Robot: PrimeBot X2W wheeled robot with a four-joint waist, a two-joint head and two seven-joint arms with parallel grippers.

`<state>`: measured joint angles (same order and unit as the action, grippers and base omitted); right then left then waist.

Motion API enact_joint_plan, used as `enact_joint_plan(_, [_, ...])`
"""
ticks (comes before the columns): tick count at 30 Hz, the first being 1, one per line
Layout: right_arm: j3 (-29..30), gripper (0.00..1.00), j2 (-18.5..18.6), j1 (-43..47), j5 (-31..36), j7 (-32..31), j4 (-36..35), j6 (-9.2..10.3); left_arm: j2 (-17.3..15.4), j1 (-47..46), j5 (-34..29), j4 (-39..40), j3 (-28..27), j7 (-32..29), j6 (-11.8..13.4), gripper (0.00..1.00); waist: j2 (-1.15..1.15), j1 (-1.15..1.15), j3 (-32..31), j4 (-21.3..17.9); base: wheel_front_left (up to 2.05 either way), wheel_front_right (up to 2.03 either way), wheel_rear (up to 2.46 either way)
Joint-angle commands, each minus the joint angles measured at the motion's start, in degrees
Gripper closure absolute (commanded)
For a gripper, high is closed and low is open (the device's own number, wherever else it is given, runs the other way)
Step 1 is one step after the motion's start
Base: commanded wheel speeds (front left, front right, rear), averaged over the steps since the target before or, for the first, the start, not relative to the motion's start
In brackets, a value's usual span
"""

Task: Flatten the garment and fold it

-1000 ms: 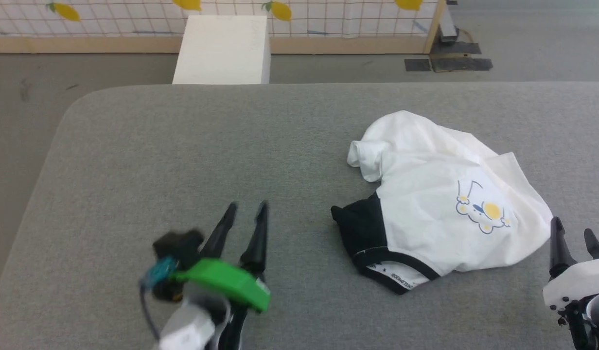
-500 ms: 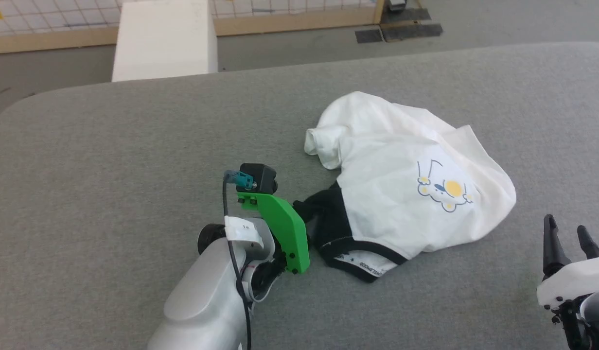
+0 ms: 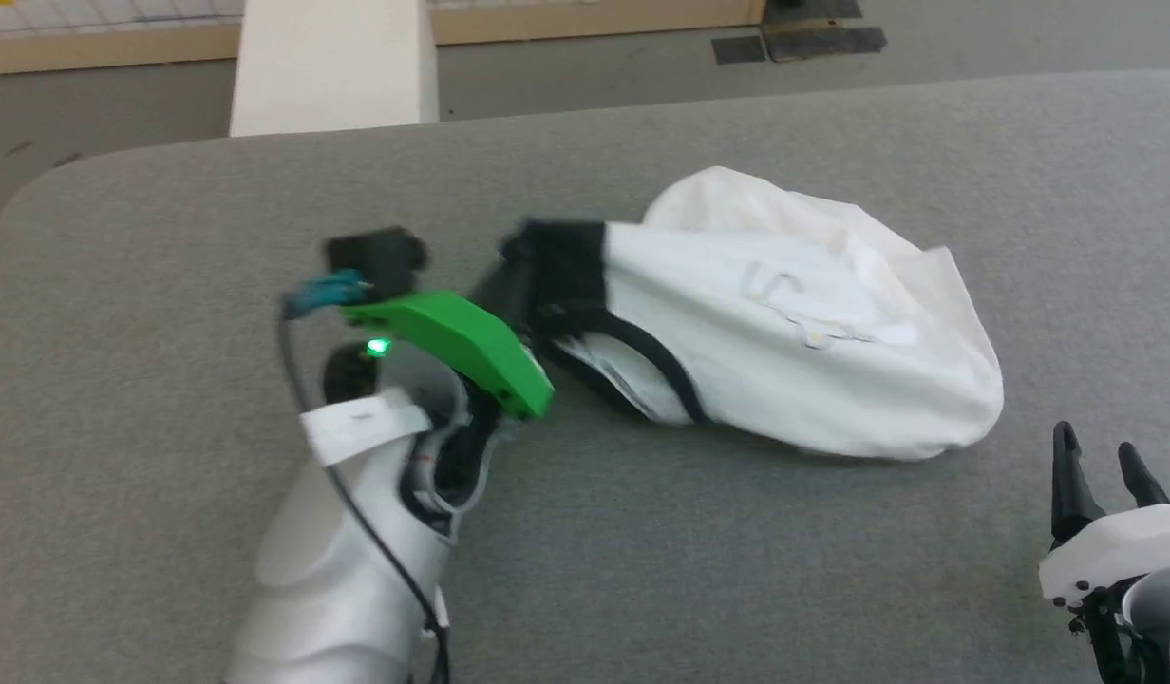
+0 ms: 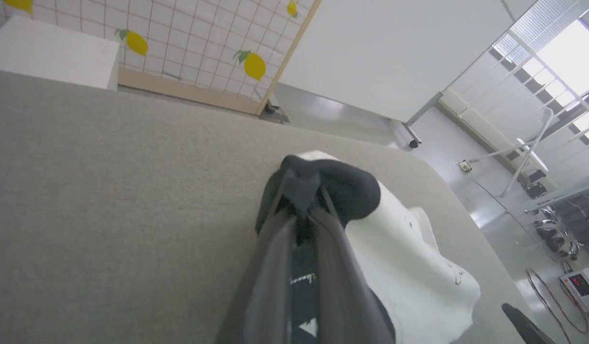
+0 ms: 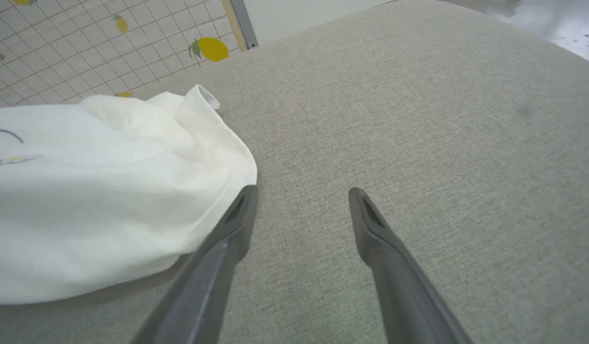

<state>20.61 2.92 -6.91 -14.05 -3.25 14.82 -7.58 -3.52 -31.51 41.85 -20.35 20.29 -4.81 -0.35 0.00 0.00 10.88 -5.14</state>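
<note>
1. The left gripper (image 4: 302, 188) is stretched out over the table (image 3: 215, 218), fingers clamped together on the black sleeve (image 3: 571, 271) of the shirt (image 3: 784, 351)
2. The right gripper (image 5: 301, 196) is kept low at the near right, fingers apart, nothing held, just beside the shirt's white edge
3. The shirt is heaped right of centre on the grey padded table
4. A white box (image 3: 333, 62) is seen past the far edge, by a lemon-print grid panel (image 4: 179, 43)

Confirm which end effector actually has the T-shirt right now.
The left end effector: it is shut on the black sleeve of the T-shirt. The right end effector is open, holding nothing, beside the white fabric.
</note>
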Motion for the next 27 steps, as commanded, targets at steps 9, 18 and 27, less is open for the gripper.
enact_joint_plan(9, [-2.1, 0.0, 0.0, 0.2, 0.6, -0.4, 0.6, 0.09, -7.9, 14.4, 0.9, 5.9, -10.9, 4.4, 11.2, 1.0, 0.0, 0.0, -3.8, 7.9, 0.0, 0.0, 0.0])
enact_joint_plan(18, [-4.1, 0.0, 0.0, 0.8, 0.6, -1.1, 1.0, 0.09, -5.0, 27.1, 9.3, 6.7, -16.1, 1.6, 13.4, 0.0, 0.0, 0.0, -4.9, 10.9, 0.0, 0.0, 0.0])
enact_joint_plan(27, [-13.0, 0.0, 0.0, 0.0, 0.6, -9.5, -0.4, 0.09, -6.9, 28.1, 2.6, 14.6, -18.5, 17.1, 6.0, 0.0, 0.0, 0.0, -6.7, 12.4, 0.0, 0.0, 0.0])
